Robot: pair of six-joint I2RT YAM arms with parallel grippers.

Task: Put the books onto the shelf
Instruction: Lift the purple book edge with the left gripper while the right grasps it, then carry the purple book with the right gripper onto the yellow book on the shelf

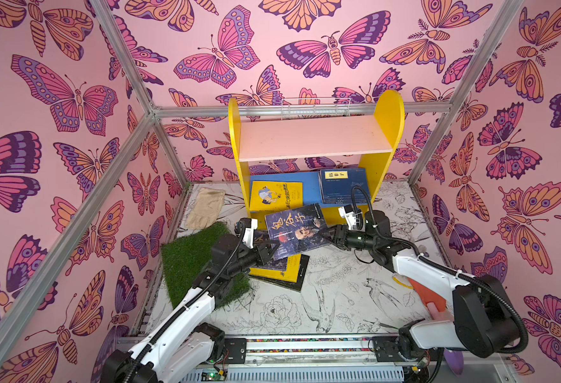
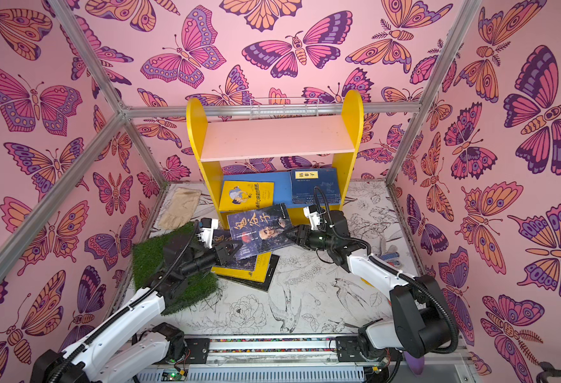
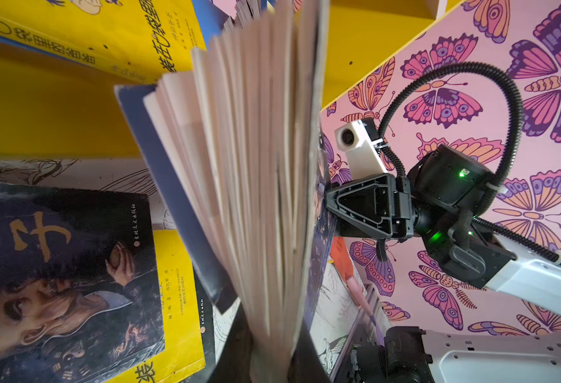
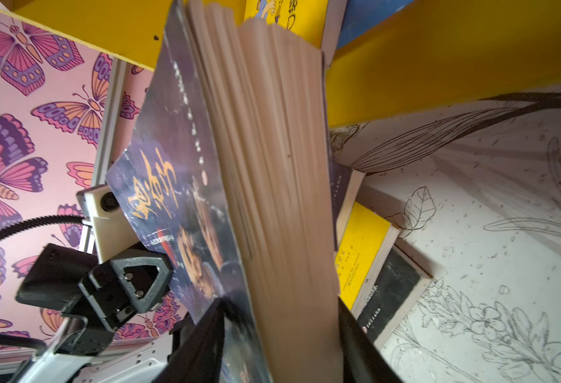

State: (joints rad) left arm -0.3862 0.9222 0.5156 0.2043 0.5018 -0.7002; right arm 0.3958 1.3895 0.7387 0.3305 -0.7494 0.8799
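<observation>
**Book (image 1: 295, 230) held up before the shelf (image 1: 315, 137)**

It is a dark blue paperback with glossy cover, gold letters and an old man's face; its cream pages fan out; it hangs tilted above a pile (image 1: 289, 268) on the table (image 1: 338, 298); left claw (image 1: 272, 249) clenches one edge and right claw (image 1: 327, 236) is closing on another.

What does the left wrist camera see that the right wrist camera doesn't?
Only the left wrist view shows the right gripper from outside, at the edge of the held book, and green lights on that arm. Only the right wrist view shows the left gripper from outside and the held book's front cover with its gold title. Both show the book's fanned pages, the yellow shelf and a yellow book in the pile.
</observation>
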